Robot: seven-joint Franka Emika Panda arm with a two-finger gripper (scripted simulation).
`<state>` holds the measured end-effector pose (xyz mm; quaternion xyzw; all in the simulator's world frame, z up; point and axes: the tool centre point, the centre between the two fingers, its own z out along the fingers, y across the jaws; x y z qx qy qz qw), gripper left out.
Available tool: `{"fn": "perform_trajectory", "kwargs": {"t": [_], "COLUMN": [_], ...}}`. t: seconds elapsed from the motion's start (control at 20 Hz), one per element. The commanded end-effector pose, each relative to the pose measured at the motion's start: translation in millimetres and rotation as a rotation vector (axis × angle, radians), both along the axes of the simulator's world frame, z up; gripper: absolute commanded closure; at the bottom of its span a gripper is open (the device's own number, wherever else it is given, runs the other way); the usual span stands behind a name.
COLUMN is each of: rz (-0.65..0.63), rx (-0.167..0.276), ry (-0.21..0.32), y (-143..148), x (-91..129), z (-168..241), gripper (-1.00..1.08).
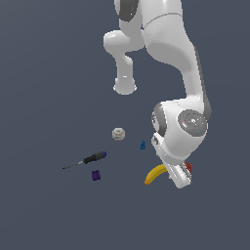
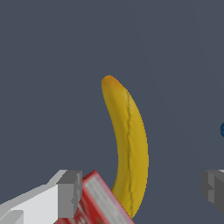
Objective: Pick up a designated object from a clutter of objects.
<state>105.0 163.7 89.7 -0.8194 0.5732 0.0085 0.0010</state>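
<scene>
The yellow banana (image 1: pixel 155 174) lies on the dark floor, its free end pointing toward the exterior view's left and its other end hidden under my hand. In the wrist view the banana (image 2: pixel 129 144) runs lengthwise between my two grey fingertips (image 2: pixel 69 194), with its orange-brown tip far from them. My gripper (image 2: pixel 142 192) is open wide, low over the banana and empty. The red box (image 2: pixel 98 203) with white markings lies next to one finger and covers the banana's near end. In the exterior view the box (image 1: pixel 188 167) only peeks out behind my hand.
To the exterior view's left lie a whitish round ball (image 1: pixel 119 134), a tiny blue piece (image 1: pixel 142 145), a black-and-blue-handled screwdriver (image 1: pixel 89 159) and a small purple block (image 1: pixel 96 175). The blue piece also shows at the wrist view's edge (image 2: pixel 222 130).
</scene>
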Motion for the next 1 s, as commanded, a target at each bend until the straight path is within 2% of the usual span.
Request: {"fn": "perform_trajectory", "kwargs": {"t": [0.0, 0.4, 0.7, 0.95], "rz": [-0.04, -0.106, -0.107, -0.109], "rx": [-0.004, -0.012, -0.012, -0.012], "ry": [-0.004, -0.012, -0.011, -0.011], "y": [4.1, 11.4, 11.9, 11.6], "x": [1.8, 4.1, 3.9, 3.5], "z": [-7.1, -19.8, -22.1, -40.3], "gripper": [-0.92, -0.92, -0.92, -0.92]}}
